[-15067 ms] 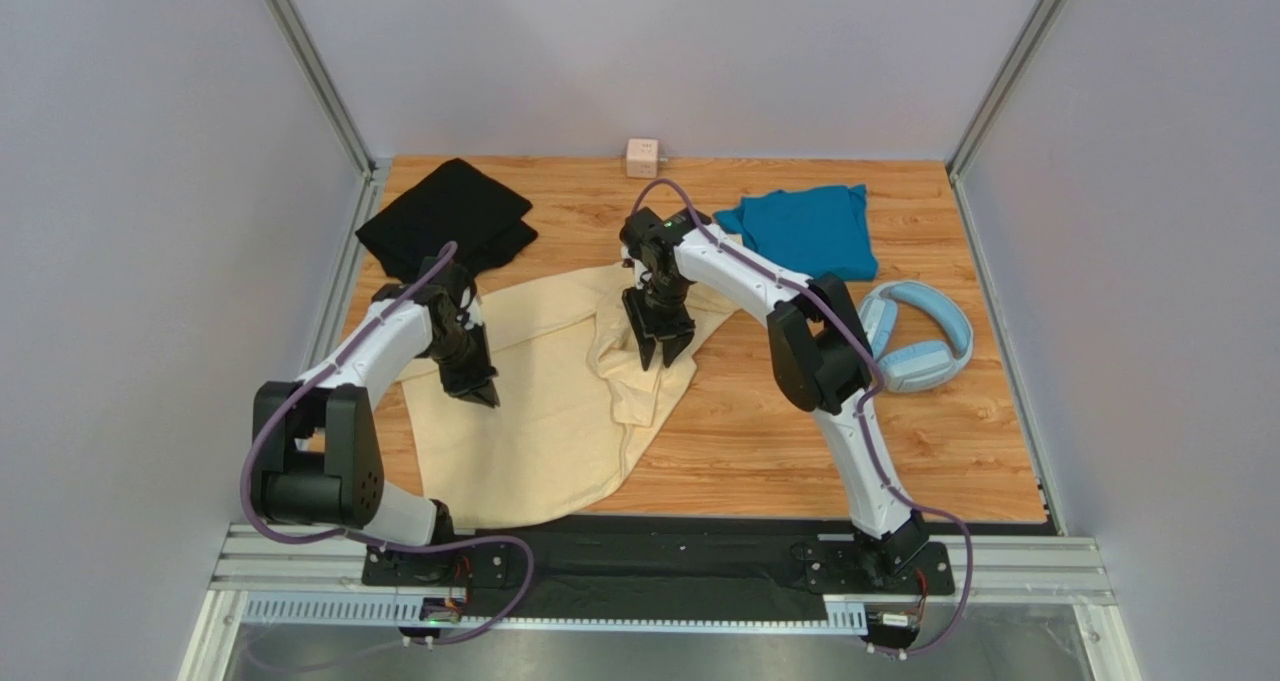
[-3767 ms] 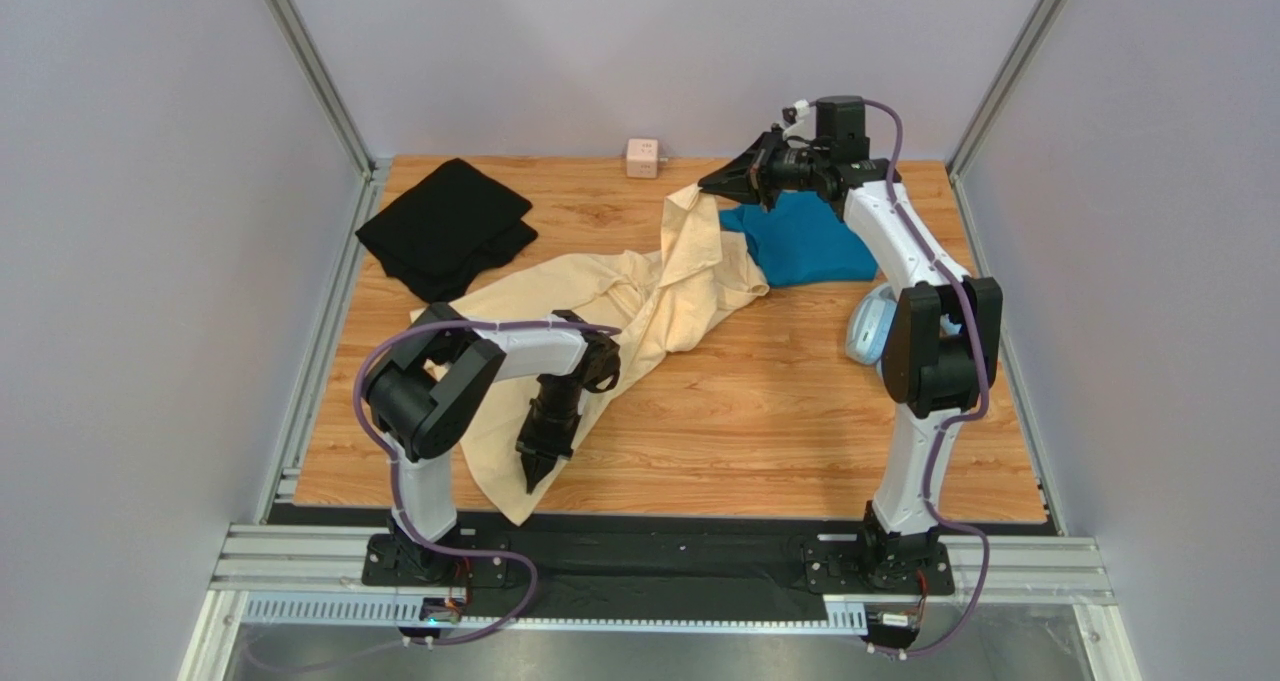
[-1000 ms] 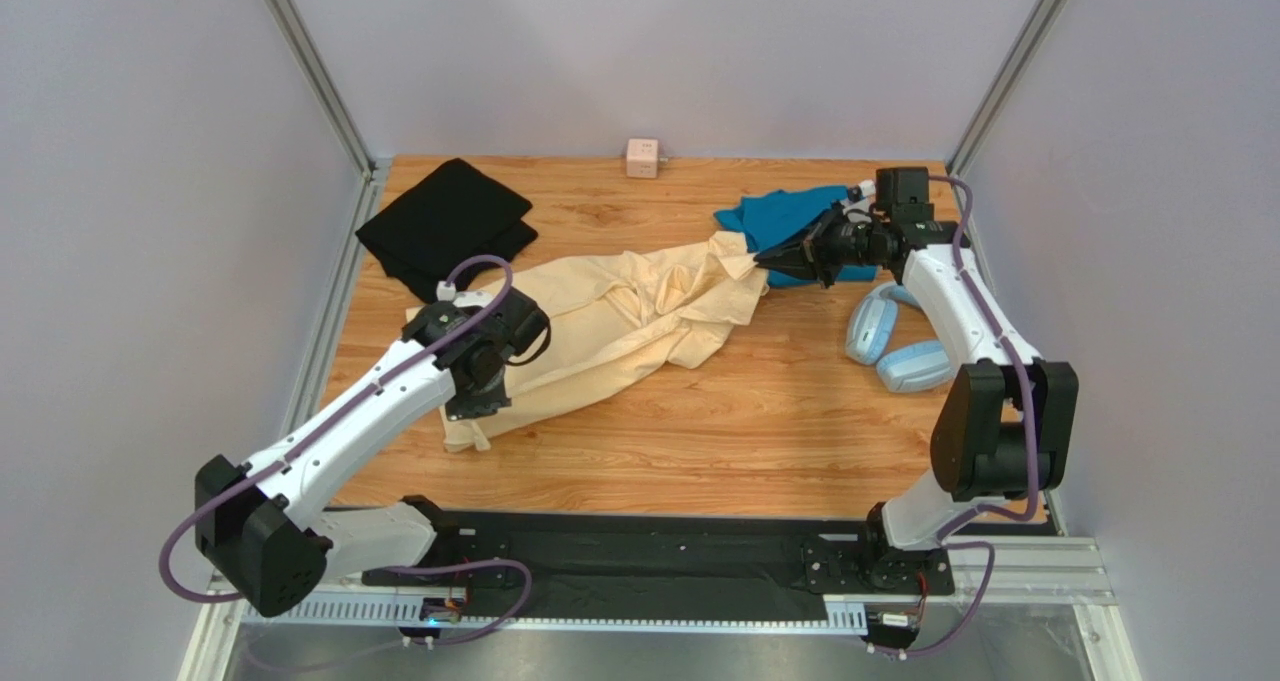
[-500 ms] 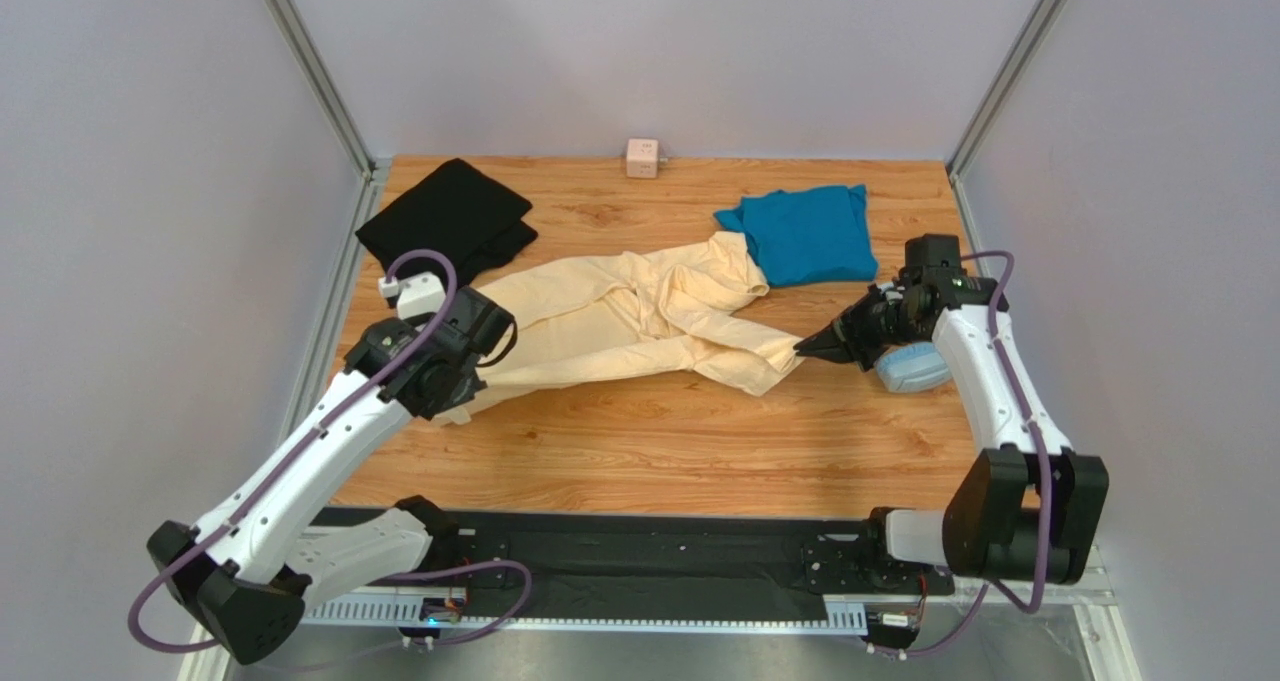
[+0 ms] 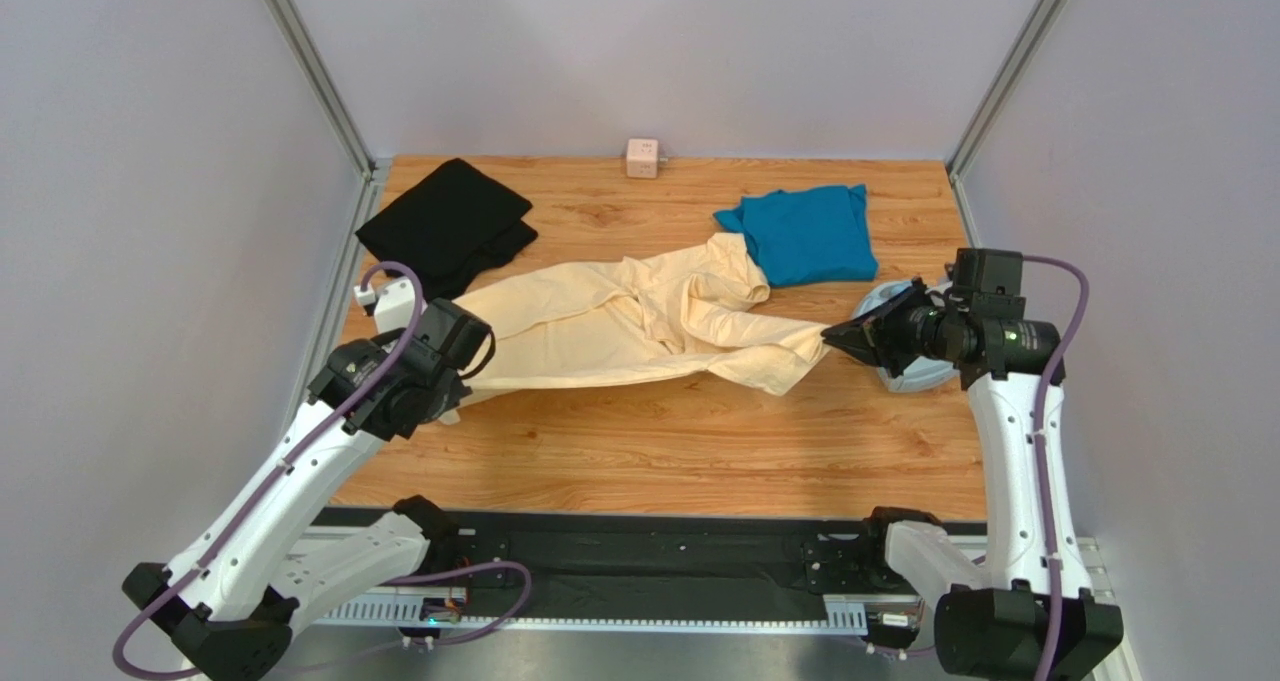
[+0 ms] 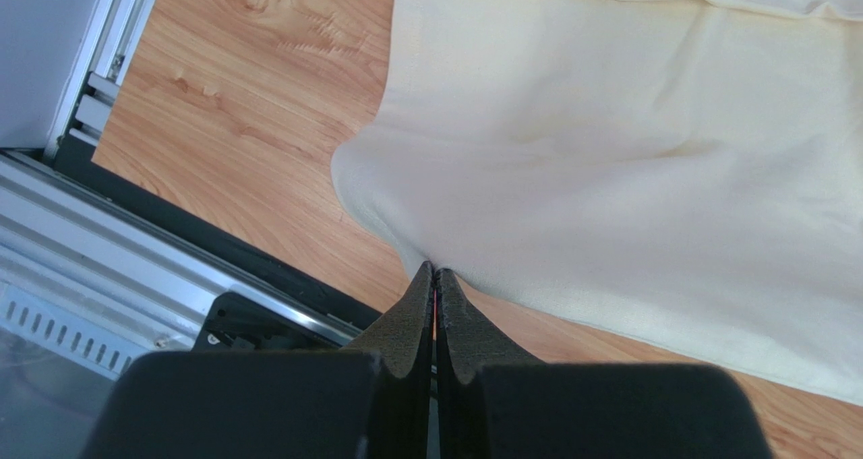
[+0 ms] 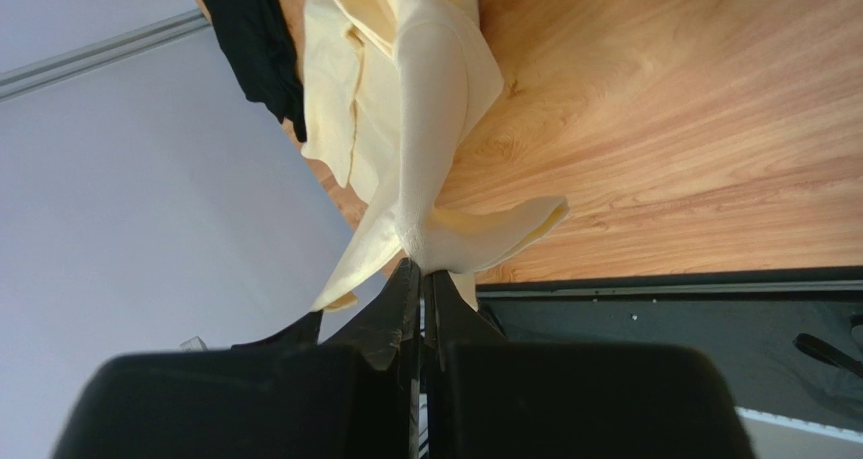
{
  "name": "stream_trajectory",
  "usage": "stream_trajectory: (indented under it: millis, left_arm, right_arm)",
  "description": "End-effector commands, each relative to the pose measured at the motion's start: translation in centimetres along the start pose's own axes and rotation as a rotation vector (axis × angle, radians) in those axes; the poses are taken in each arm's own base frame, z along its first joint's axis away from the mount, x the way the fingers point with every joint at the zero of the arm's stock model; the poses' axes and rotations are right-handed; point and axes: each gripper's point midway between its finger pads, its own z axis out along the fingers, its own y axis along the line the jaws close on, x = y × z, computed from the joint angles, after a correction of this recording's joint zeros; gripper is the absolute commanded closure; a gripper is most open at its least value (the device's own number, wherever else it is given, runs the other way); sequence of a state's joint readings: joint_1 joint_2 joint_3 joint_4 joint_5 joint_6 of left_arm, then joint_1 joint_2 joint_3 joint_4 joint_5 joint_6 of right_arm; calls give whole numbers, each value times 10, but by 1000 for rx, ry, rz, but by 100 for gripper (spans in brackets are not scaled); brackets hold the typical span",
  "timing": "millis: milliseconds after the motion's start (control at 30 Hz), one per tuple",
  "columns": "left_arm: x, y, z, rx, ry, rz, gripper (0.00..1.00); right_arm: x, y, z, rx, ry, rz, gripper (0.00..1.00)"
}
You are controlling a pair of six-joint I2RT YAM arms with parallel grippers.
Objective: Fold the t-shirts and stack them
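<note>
The pale cream-yellow t-shirt (image 5: 631,321) lies stretched in a long band across the middle of the wood table. My left gripper (image 5: 455,387) is shut on its left edge; the left wrist view shows the closed fingertips (image 6: 435,273) pinching the hem of the cream cloth (image 6: 628,166). At the other end, my right gripper (image 5: 836,338) is shut on the shirt, lifting a corner of the cloth (image 7: 425,105) at its tips (image 7: 420,268). The teal blue t-shirt (image 5: 807,234) lies bunched at the back right. At the back left sits the black t-shirt (image 5: 446,224), also seen in the right wrist view (image 7: 253,44).
Light-blue headphones (image 5: 912,372) lie at the right edge, partly hidden by my right wrist. A small pink cube (image 5: 642,158) sits against the back wall. Grey walls close in three sides, and a black strip and metal rail (image 5: 661,569) run along the near edge.
Both grippers have pulled apart with the cream shirt: the right one moved from beside the teal shirt toward the right near side, the left one drew back left. The shirt is now stretched longer and flatter.
</note>
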State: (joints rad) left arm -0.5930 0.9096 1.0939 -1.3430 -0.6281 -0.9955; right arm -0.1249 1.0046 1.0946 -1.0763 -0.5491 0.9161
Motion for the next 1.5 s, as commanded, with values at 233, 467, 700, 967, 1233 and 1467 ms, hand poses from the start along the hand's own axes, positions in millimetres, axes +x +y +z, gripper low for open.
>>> stream_trajectory:
  millis: [233, 467, 700, 967, 1233, 1467]
  left_arm:
    - [-28, 41, -43, 1, -85, 17, 100]
    - [-25, 49, -43, -1, -99, 17, 100]
    - [-4, 48, -37, -7, -11, 54, 100]
    - [54, 50, -33, -47, 260, 94, 100]
    - [87, 65, -26, -100, 348, 77, 100]
    - [56, 59, -23, -169, 252, 58, 100]
  right_arm:
    - [4, 43, -80, -120, -232, -122, 100]
    - [19, 49, -88, -187, -199, -53, 100]
    - [37, 49, -86, -179, -78, 13, 100]
    - [60, 6, -74, -18, 45, 83, 100]
    - [36, 7, -58, 65, 44, 55, 100]
    - [-23, 43, -23, 67, 25, -12, 100]
